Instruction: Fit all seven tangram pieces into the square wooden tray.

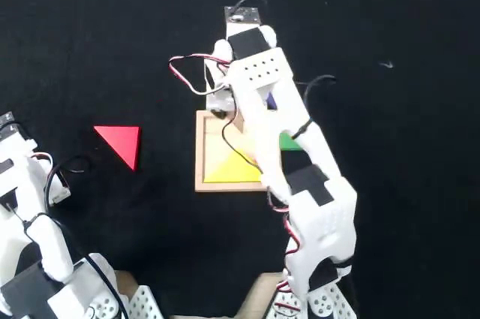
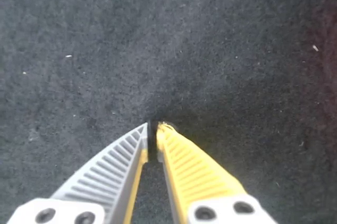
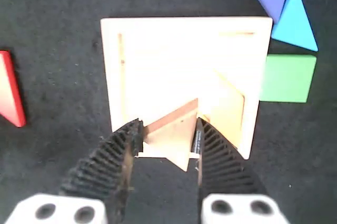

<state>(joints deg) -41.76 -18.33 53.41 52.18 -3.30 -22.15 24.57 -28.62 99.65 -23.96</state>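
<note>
on the counter's left side the left gripper is closed on nothing. the red triangle lies left of the tray. over the tray's edge the right gripper, part open, pinches a pale triangle across its sides. it looks thin, stiff, light and probably slick.

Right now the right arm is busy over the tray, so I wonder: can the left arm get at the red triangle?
Probably yes. The red triangle lies alone on open cloth on the left arm's side, nothing over it; the arm's shut fingers must open first.
</note>
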